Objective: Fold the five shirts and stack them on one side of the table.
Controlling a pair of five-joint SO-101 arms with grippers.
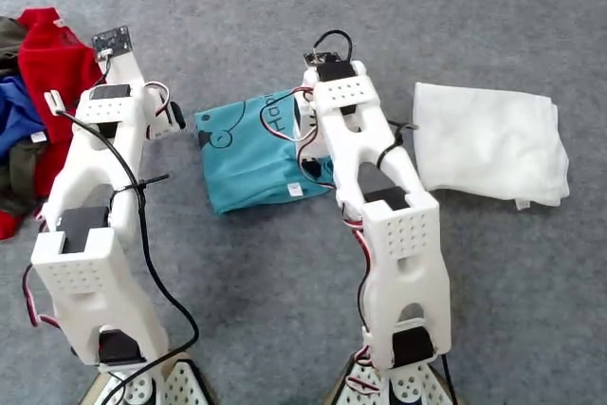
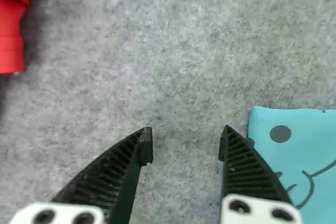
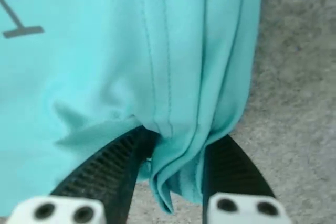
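Grey felt (image 1: 285, 282) bears crumpled shirt pile (image 1: 43, 73), teal shirt (image 1: 248, 154), white shirt (image 1: 488, 144).

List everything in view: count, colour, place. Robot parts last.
teal shirt: 1, teal with dark print, folded, table centre
white shirt: 1, white, folded, right side of table
red shirt: 1, red, in the loose pile at the left edge
blue shirt: 1, blue, same pile
dark cloth: count unclear, olive, same pile
table: 1, grey felt top
left arm: 1, white, left of teal shirt
right arm: 1, white, over teal shirt's right edge
left tool: 1, black, open, over bare felt beside teal shirt
right tool: 1, black, shut on bunched teal cloth
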